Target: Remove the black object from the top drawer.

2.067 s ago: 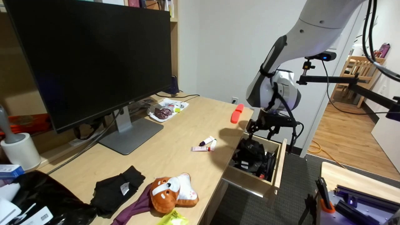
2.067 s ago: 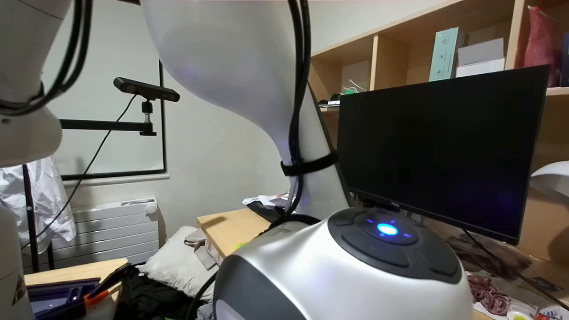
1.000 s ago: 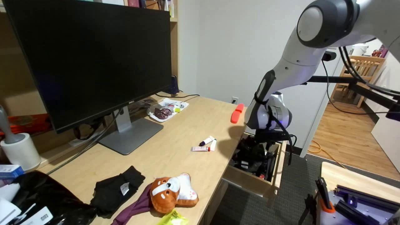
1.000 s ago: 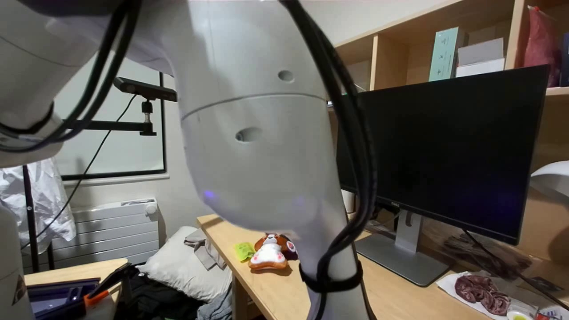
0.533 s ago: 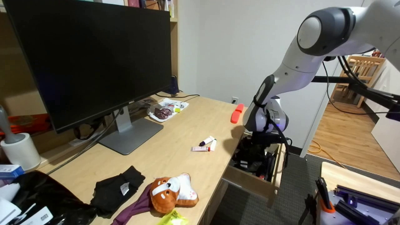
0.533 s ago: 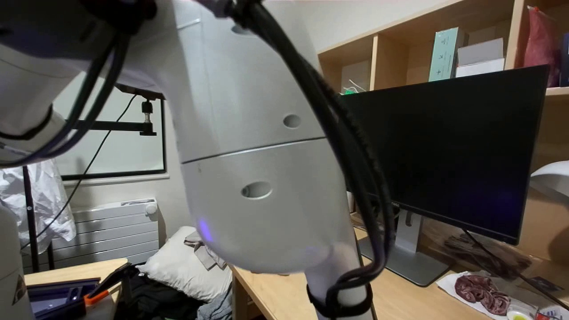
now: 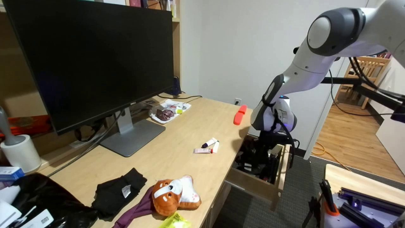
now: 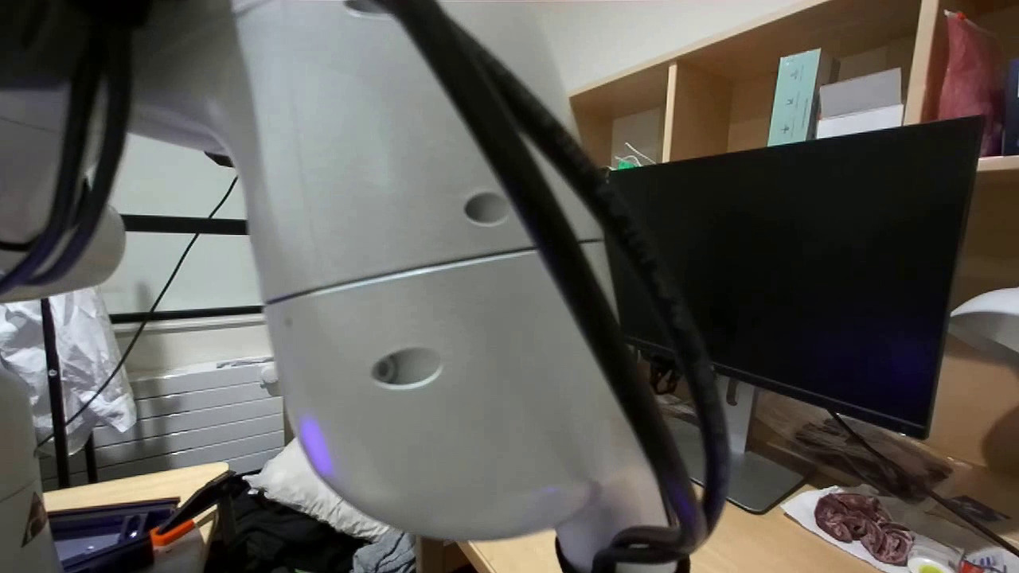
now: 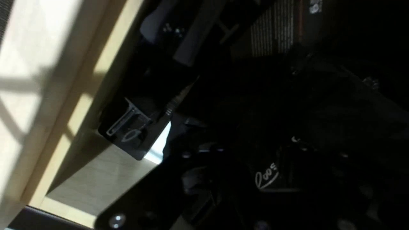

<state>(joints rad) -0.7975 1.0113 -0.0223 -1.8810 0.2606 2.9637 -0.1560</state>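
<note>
The top drawer [image 7: 253,187] of pale wood is pulled out beyond the desk's edge, packed with dark things. The black object [image 9: 338,105] looks like a dark, soft lump in the wrist view; its outline merges with the other black contents. My gripper [image 9: 260,151] points down into the drawer right at this dark mass. Its fingers [image 9: 187,155] stand apart in the wrist view, with black material bearing white lettering showing in the gap. Whether they press on it is too dark to see. In an exterior view the fingertips blend into the contents.
The drawer's front rim [image 9: 57,150] runs close beside the gripper. A dark card with a white drawing [image 9: 131,124] lies inside. On the desk [image 7: 177,158] are a plush toy [image 7: 177,196], a black cloth [image 7: 121,193], small tubes [image 7: 204,151], a red item [image 7: 239,115] and a monitor [image 7: 95,63].
Over about two seconds the arm has come down and put the gripper into the drawer. In the last half second it has shifted slightly right and up in an exterior view.
</note>
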